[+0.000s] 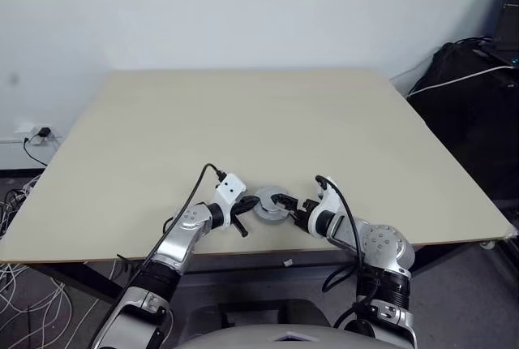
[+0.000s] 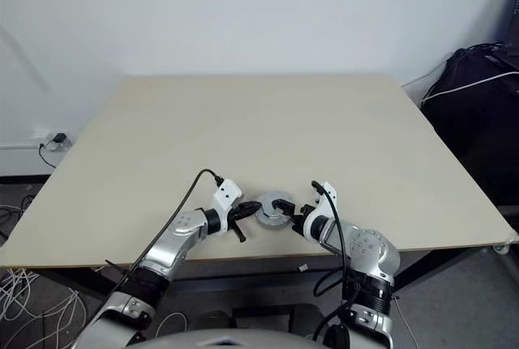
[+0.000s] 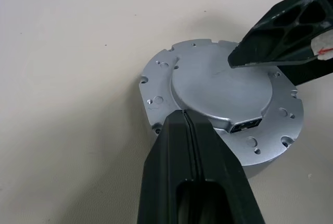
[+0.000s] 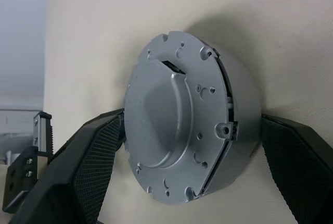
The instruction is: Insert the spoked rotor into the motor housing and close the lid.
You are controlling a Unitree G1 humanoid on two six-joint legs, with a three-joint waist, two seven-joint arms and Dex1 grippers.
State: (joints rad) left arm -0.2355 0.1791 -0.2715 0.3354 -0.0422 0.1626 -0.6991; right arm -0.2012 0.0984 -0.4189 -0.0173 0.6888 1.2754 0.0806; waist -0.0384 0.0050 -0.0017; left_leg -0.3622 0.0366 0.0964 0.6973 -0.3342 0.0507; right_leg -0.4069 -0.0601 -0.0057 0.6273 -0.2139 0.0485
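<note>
Both claws worked at the near edge of the table (image 1: 243,114), close to the middle of that edge. Largest in view was the table itself — a pale, plain surface.

On the table, just inside the near edge, stood the motor housing (image 3: 223,104): a round silver body, seen with its flat closed face upward. That face carried a raised round plate, a ring of small holes around its flange, and a small rectangular socket at one side. No windings, rotor or lid could be told apart from the housing in these views; the assembly appeared as one closed silver piece.

Right gripper (image 4: 192,172) stood released, its two black fingers (image 4: 93,166) spread wide — one on each side of the housing's round wall. In the right wrist view the textured pads lay close against the wall on either side, but contact could not be confirmed. In the left wrist view one of those fingers reached over the far rim of the top face.

Left gripper (image 3: 190,130) was clenched on nothing, its two fingers pressed together into a single black wedge. Its tip rested at the housing's near rim, over the edge of the raised plate, beside the socket. Whether it touched the metal could not be told.
</note>
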